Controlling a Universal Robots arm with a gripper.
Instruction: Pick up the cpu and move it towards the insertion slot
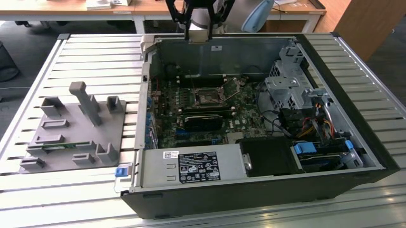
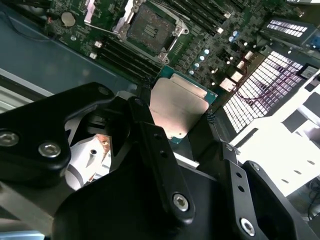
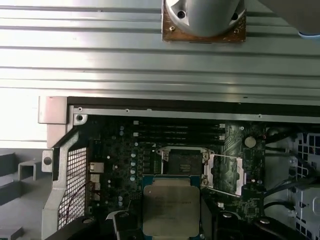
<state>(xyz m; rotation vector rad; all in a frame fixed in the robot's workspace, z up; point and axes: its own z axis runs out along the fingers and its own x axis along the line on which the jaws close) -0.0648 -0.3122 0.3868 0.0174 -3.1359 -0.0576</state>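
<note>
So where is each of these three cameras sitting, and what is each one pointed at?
Exterior view: off the arm, looking down on the open computer case and gray tray; the arm shows at the far edge.
Second wrist view: on the arm, looking past the black gripper at the cpu it holds and the insertion slot.
First wrist view: on the arm, looking down at the cpu and slot.
Both wrist views share cpu and slot.
</note>
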